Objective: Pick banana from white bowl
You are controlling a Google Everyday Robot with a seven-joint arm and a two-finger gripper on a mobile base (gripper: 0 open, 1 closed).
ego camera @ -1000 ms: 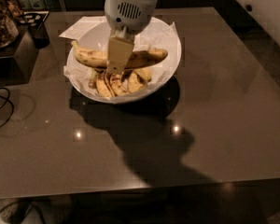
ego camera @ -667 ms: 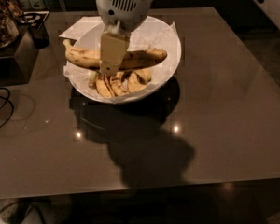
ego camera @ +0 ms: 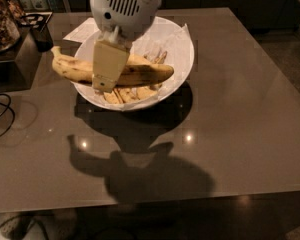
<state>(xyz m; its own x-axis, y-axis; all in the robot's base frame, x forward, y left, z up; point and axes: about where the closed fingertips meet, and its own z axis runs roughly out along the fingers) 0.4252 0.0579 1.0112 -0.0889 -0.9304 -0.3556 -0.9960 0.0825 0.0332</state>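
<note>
The long speckled yellow banana (ego camera: 140, 73) is held crosswise in my gripper (ego camera: 106, 79), lifted above the left part of the white bowl (ego camera: 182, 54). Its left end sticks out past the bowl's rim. The cream finger (ego camera: 108, 64) covers the banana's middle, and the white wrist housing sits above it. The bowl is lined with crumpled white paper and stands on the dark glossy table (ego camera: 230, 134). More bananas lie in the bowl under the lifted banana.
A dark box (ego camera: 20, 54) with a container of brown items stands at the table's left edge. A black cable (ego camera: 2, 114) lies at the left. A paper sheet (ego camera: 82, 31) lies behind the bowl. The table's front edge runs near the bottom.
The gripper has risen and moved left with the banana in it. The banana has come up out of the bowl and now hangs over its left rim.
</note>
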